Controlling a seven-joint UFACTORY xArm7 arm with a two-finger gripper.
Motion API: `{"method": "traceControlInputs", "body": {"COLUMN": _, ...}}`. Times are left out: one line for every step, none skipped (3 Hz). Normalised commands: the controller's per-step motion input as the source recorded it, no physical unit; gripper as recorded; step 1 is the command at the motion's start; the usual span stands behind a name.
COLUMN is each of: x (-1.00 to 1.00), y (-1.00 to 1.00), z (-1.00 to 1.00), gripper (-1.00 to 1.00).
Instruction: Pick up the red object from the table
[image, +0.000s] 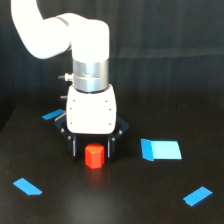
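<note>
The red object (94, 156), a short red-orange prism, stands upright on the black table (130, 200) near the middle of the exterior view. My gripper (93, 152) points straight down over it, with its two black fingers (75, 148) low on either side of the prism. A small gap shows between each finger and the red object, so the gripper is open around it and not pressing on it. The white gripper body hides the space just behind the prism.
Flat blue pieces lie on the table: a large one (160, 149) to the exterior view's right of the gripper, one (197, 196) at the front right, one (27, 186) at the front left, one (56, 114) behind the gripper.
</note>
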Motion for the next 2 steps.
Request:
{"method": "traceControlInputs", "body": {"x": -0.11, "y": 0.08, "z": -0.14, "gripper": -0.95}}
{"method": "traceControlInputs", "body": {"x": 0.07, "y": 0.08, "z": 0.09, "gripper": -1.0}}
